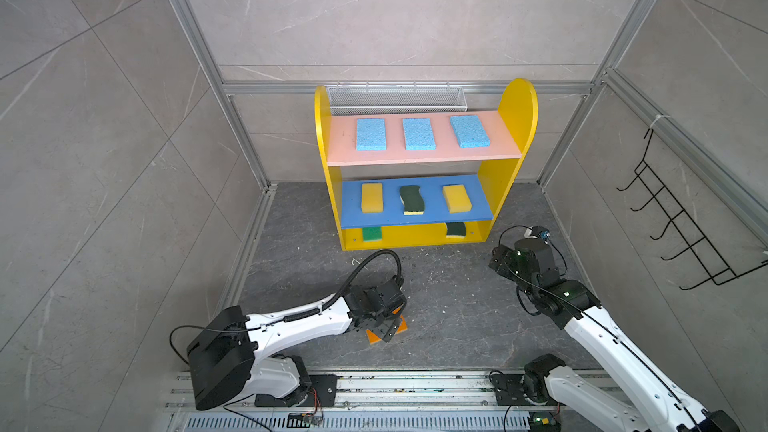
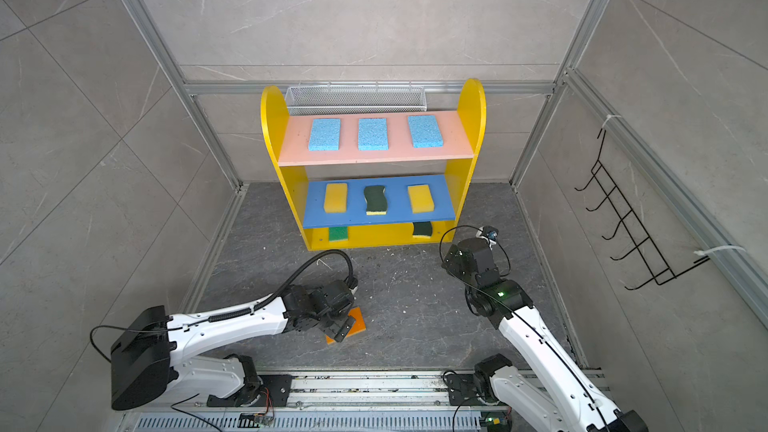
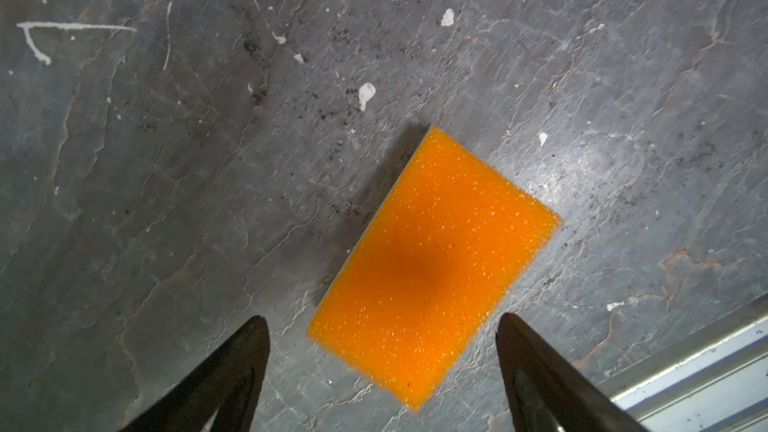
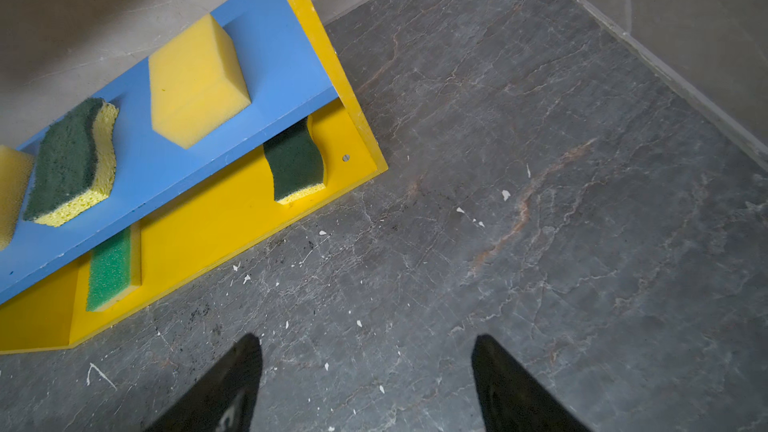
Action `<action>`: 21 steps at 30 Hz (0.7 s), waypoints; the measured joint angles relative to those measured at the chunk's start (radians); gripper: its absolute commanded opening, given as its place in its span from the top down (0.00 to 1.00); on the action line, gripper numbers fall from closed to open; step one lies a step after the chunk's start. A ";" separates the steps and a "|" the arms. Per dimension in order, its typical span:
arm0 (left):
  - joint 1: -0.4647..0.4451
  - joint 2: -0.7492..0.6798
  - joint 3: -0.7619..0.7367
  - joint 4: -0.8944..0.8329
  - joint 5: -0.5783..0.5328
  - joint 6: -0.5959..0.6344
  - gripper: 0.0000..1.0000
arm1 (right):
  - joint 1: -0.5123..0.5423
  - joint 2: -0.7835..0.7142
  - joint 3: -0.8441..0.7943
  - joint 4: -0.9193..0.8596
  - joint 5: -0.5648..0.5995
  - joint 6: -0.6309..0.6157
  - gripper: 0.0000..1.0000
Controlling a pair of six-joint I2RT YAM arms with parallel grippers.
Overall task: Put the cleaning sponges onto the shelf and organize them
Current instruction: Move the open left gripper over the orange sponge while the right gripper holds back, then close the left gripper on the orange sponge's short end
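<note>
The shelf [image 1: 515,110] stands at the back. Three light blue sponges [image 1: 419,133] lie on its pink board. On the blue board, two yellow sponges [image 1: 371,197] flank a dark-green wavy one [image 1: 411,199]. The base holds a bright green sponge [image 1: 372,234] and a dark-green wavy sponge [image 4: 295,160]. An orange sponge [image 3: 436,259] lies flat on the floor. My left gripper [image 3: 381,317] hangs open just above its near end, touching nothing. My right gripper [image 4: 368,340] is open and empty over bare floor, in front of the shelf's right end.
A silver wire-mesh basket [image 1: 395,99] hangs on the wall behind the shelf. A black wire hook rack [image 1: 685,234] is on the right wall. An aluminium rail [image 1: 415,388] runs along the floor's front edge, close to the orange sponge [image 1: 402,323].
</note>
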 measured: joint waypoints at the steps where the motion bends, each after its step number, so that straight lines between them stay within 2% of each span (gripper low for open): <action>1: -0.004 0.024 0.013 0.002 0.004 0.008 0.11 | -0.005 -0.002 0.000 -0.002 -0.008 -0.001 0.18; 8: -0.072 0.127 0.061 0.018 0.033 0.058 0.09 | -0.028 -0.007 -0.003 -0.007 -0.060 -0.016 0.17; 21: -0.058 0.276 0.182 -0.041 0.033 0.196 0.08 | -0.064 -0.045 -0.041 -0.008 -0.135 -0.018 0.17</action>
